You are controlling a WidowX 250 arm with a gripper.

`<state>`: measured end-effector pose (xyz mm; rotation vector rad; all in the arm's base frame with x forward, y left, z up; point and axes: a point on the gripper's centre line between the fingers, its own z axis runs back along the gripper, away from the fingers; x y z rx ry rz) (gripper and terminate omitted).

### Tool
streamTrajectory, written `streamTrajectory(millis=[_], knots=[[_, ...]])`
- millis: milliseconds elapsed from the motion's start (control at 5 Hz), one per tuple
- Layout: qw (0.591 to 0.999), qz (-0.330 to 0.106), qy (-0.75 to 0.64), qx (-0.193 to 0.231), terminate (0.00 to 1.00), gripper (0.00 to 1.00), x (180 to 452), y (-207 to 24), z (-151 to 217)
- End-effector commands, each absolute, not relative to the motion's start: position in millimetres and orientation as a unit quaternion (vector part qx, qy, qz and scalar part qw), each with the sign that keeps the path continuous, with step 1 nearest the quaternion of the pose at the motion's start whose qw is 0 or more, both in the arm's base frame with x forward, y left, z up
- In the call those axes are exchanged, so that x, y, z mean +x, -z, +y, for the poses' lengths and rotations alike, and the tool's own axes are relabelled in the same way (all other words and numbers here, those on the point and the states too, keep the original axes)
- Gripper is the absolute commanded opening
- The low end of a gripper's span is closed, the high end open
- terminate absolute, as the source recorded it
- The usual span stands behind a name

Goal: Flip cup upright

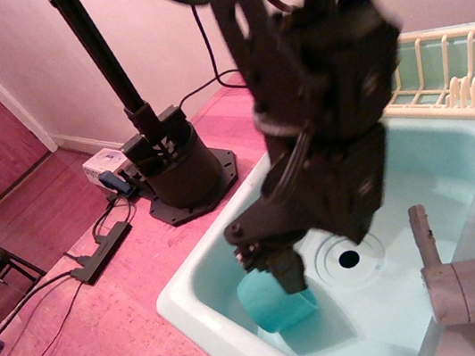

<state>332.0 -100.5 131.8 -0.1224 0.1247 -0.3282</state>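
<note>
The teal cup (276,306) lay on its side in the sink (202,285) beside the drain (349,259). The gripper (281,272) hung over it, motion-blurred, its fingers' spread indiscernible; straddling one wall would suit flipping.

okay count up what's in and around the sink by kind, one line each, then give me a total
Teal cup, lying in the sink under the claw: 1
Mint sink basin: 1
Drain hole: 1
Grey faucet: 1
Cream dish rack: 1
Total: 5
</note>
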Motion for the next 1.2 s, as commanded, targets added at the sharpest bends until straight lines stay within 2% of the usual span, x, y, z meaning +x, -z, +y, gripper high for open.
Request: streamTrajectory(millis=[0,200,600,800,1000], knots=[[0.978,0.019,0.183,-0.094,0.00,1.00,319,-141,-113],[0.976,0.019,0.187,-0.114,0.00,1.00,303,-123,-122],[0.972,0.015,0.193,-0.132,0.00,1.00,300,-112,-132],[0.974,0.011,0.185,-0.128,0.00,0.00,300,-116,-131],[0.977,0.003,0.182,-0.114,0.00,0.00,300,-120,-126]])
